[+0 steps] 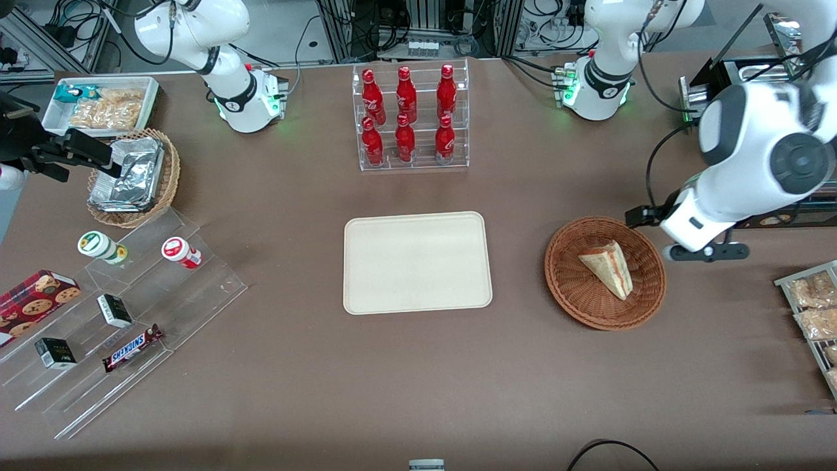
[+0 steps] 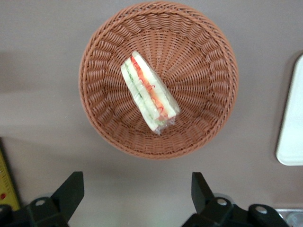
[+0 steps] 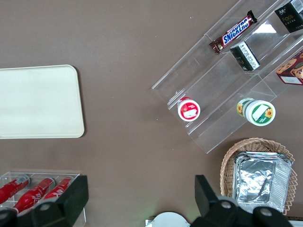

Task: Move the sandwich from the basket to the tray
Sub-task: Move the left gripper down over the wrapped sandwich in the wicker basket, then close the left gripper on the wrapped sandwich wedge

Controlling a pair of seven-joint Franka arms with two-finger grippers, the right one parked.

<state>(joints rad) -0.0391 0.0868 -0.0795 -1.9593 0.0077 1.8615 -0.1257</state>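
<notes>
The sandwich, a pale bread wedge with red and green filling, lies in the round reddish-brown basket. It also shows in the left wrist view, lying inside the basket. The cream tray lies flat beside the basket, toward the parked arm's end, with nothing on it. Its edge shows in the left wrist view. My left gripper hovers above the table just outside the basket's rim, toward the working arm's end. In the left wrist view the gripper is open and empty.
A clear rack of red bottles stands farther from the front camera than the tray. Acrylic steps with snacks, a tan basket of foil packets and a white snack tray lie toward the parked arm's end. Snack packets lie in a rack at the front view's right edge.
</notes>
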